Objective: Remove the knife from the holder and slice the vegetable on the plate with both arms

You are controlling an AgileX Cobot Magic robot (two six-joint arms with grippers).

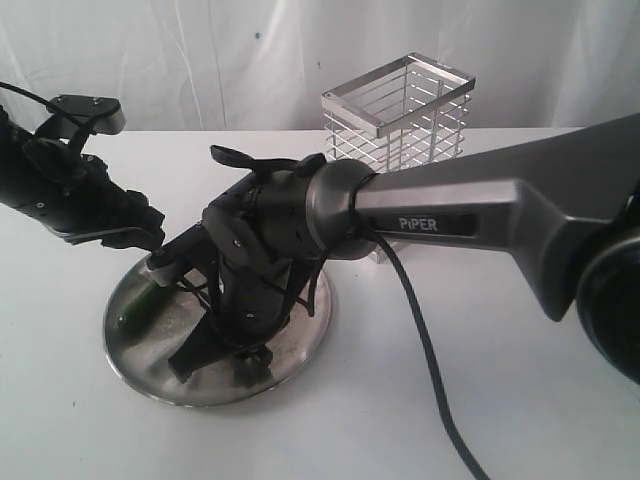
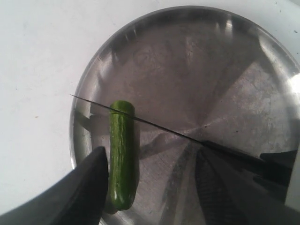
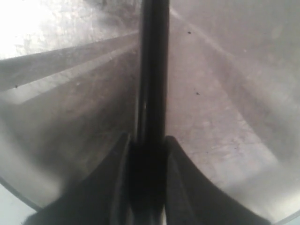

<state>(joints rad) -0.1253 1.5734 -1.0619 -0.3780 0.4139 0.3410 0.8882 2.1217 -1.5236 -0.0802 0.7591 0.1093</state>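
The dark-green vegetable (image 2: pixel 123 154) lies on the left part of the steel plate (image 2: pixel 211 70). My left gripper (image 2: pixel 152 154) is open and is held well above it, neither finger (image 2: pixel 79 192) touching it. The knife (image 2: pixel 154 127) is held low over the plate, and its thin blade crosses the vegetable near the end far from the left fingers. My right gripper (image 3: pixel 146 145) is shut on the knife's black handle (image 3: pixel 152 70). In the exterior view the right gripper (image 1: pixel 215 345) hangs over the plate (image 1: pixel 312 325), and the left gripper (image 1: pixel 152 250) is at the plate's left edge above the vegetable (image 1: pixel 140 305).
The silver wire holder (image 1: pixel 400 110) stands behind the plate, to the right, partly behind the grey PiPER arm (image 1: pixel 480 215). A black cable (image 1: pixel 430 370) trails from that arm down across the white table. A white curtain closes off the back.
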